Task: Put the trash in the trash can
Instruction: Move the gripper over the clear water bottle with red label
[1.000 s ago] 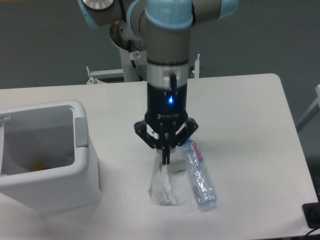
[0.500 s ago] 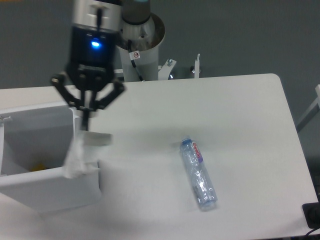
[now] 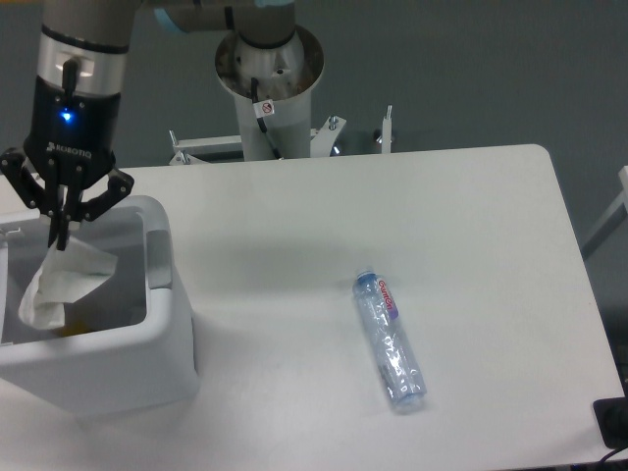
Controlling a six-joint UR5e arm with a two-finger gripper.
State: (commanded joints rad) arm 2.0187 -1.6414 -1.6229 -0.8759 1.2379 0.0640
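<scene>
Over the trash can [image 3: 169, 294], jaws pinch the wrapper [image 3: 61, 283] w/ it hanging inside; best to release only once centred, then fetch the bottle [image 3: 391, 339].

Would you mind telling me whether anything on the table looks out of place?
Only the crushed clear bottle, lying on its side on the table, outside the trash can. Nothing looks spilled.
</scene>
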